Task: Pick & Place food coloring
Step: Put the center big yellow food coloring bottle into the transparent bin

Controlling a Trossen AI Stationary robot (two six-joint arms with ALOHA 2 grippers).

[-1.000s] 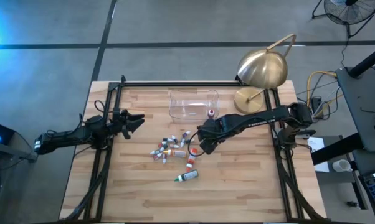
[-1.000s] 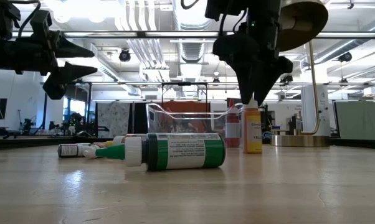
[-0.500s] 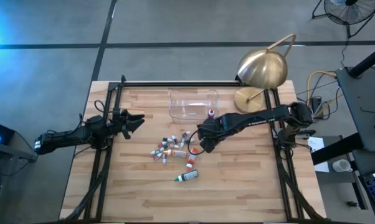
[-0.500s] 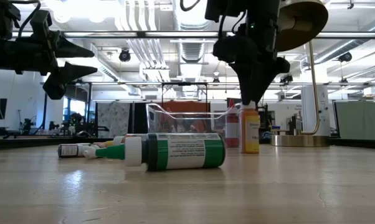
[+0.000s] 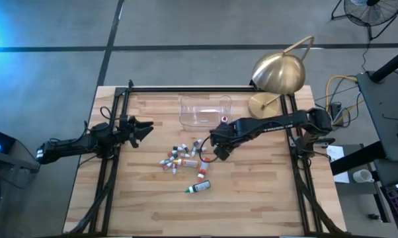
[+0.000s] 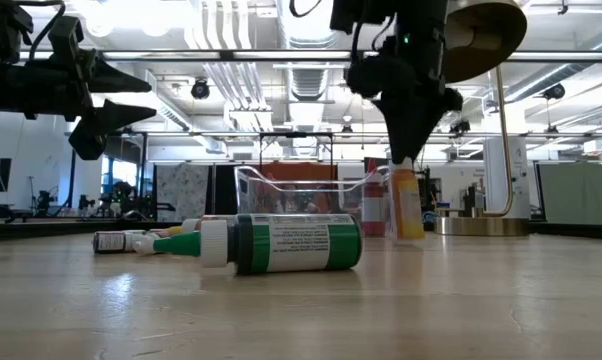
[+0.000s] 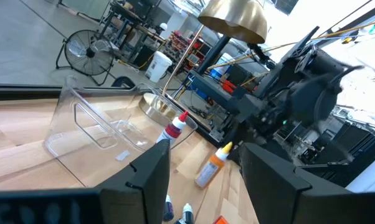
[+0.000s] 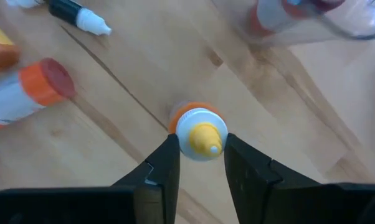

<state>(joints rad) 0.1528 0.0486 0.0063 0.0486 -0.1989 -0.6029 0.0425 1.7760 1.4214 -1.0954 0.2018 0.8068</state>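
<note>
Several small food coloring bottles (image 5: 181,158) lie in a cluster at mid-table. A larger green one (image 5: 199,187) lies on its side nearer the front. My right gripper (image 5: 220,151) points down over an orange bottle (image 6: 408,205) with a yellow tip (image 8: 203,138) and is shut on its top. A red-capped bottle (image 5: 224,120) stands on its base inside the clear tub (image 5: 205,110). My left gripper (image 5: 144,127) hovers level and open above the table's left side. My right gripper pinches the orange bottle's white collar just below the yellow tip (image 8: 200,134) between its two fingers (image 8: 166,163), coming from above and pointing down. The bottle hangs below the fingers, slightly tilted (image 7: 211,167), with its bottom close to the table.
A brass dome lamp (image 5: 278,73) stands at the far right corner, its base beside the tub. Black rails run along the table's left, right and far edges. Bare wood lies toward the front edge and front right.
My right gripper has shut on the orange bottle's top. The bottle, which was upright on the table, has tipped slightly. Its bottom has come up a little.
</note>
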